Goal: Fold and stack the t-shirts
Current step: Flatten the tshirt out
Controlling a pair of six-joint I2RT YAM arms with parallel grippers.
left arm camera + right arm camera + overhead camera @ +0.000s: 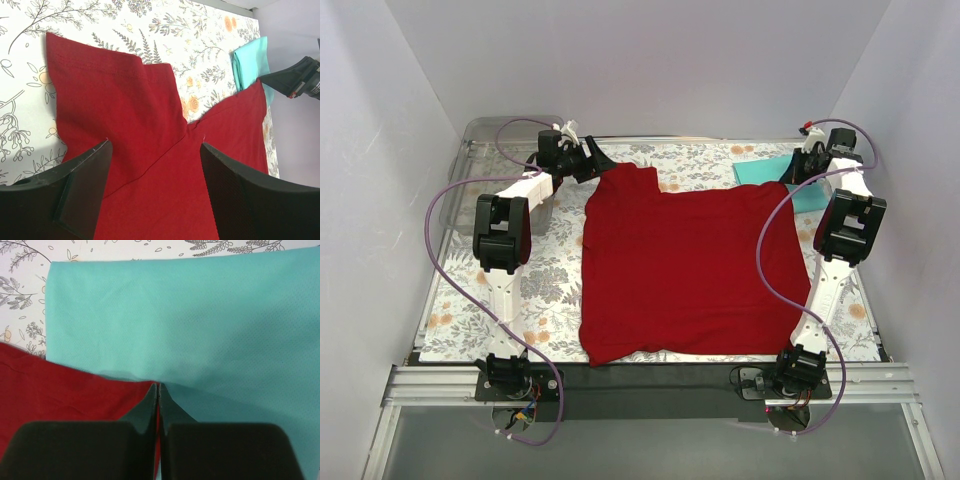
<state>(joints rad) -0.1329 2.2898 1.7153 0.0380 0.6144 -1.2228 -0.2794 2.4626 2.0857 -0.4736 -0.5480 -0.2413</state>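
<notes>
We judge the dark red t-shirt (690, 270) limp, best held at corners: the right hand (158, 385) pinches one, the left hand (155, 145) stands apart.

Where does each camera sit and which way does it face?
Top external: above and behind the robot, looking down on the dark red shirt and floral mat; both arms show.
Left wrist: far left, facing across the red sleeve toward the teal shirt; open left gripper below.
Right wrist: far right, looking down at the teal shirt; right gripper shut on red edge.
Shared: both wrist views show both shirts.
</notes>
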